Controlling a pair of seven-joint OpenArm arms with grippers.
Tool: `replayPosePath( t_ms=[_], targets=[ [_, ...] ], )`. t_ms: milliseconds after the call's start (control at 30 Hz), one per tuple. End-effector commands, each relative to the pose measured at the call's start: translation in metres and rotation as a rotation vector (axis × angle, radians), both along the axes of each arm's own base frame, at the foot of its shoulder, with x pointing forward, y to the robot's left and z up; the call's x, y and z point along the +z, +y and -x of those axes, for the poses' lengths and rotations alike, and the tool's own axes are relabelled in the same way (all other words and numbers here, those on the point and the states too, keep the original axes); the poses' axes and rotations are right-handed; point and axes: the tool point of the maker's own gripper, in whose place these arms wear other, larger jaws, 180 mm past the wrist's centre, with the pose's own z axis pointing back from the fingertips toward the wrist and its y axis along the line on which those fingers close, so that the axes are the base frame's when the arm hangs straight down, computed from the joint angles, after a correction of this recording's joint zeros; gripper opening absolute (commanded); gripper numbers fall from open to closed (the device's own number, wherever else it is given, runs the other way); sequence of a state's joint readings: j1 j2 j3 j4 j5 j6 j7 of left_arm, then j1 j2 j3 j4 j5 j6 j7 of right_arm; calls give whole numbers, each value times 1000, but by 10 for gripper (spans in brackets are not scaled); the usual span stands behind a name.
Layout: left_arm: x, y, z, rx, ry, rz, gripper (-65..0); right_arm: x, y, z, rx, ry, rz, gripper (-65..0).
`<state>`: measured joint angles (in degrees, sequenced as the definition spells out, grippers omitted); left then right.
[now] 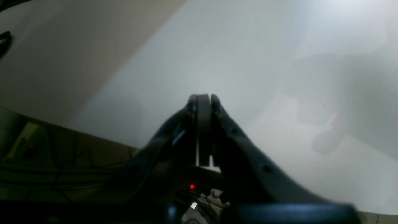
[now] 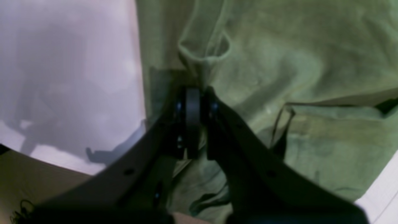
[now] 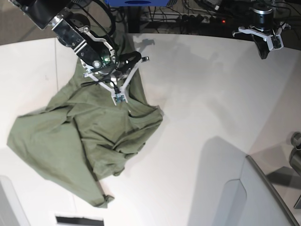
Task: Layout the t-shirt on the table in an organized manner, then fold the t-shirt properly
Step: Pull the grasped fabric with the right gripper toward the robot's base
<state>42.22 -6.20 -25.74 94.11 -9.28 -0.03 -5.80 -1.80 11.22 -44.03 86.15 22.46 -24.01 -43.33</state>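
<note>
Your right gripper (image 3: pixel 120 98) is pinched on a fold of the crumpled olive-green cotton t-shirt (image 3: pixel 80 136) heaped toward the white matte table's (image 3: pixel 197 103) left edge, left gripper (image 3: pixel 266 47) closed empty, so lifting now risks dragging several layers together.

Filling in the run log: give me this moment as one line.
right gripper: shut on t-shirt fold | left gripper: shut, empty, above table | shirt: crumpled, not laid out

Base view looks down from overhead on the whole table (image 3: pixel 188 94). Each wrist view sits close behind its own fingertips; right wrist and base share the t-shirt (image 2: pixel 279 62).
</note>
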Motion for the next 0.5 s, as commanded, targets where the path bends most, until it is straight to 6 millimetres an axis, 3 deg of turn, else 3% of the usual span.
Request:
replayPosePath(
  t_ms=[0, 100, 267, 400, 467],
  targets=[
    [8, 3, 0, -9, -23, -22, -650, 15, 12, -11, 9, -47, -37, -650],
    [9, 3, -1, -9, -25, -22, -650, 29, 33, -9, 39, -69, -88, -650],
    [8, 3, -1, -8, -24, -22, -650, 46, 93, 9, 224, -96, -153, -650],
    [8, 3, -2, -8, -25, -22, -650, 39, 125, 16, 282, -67, -152, -650],
    [9, 3, -2, -9, -26, -22, -650, 28, 130, 17, 303, -48, -120, -650]
  ],
)
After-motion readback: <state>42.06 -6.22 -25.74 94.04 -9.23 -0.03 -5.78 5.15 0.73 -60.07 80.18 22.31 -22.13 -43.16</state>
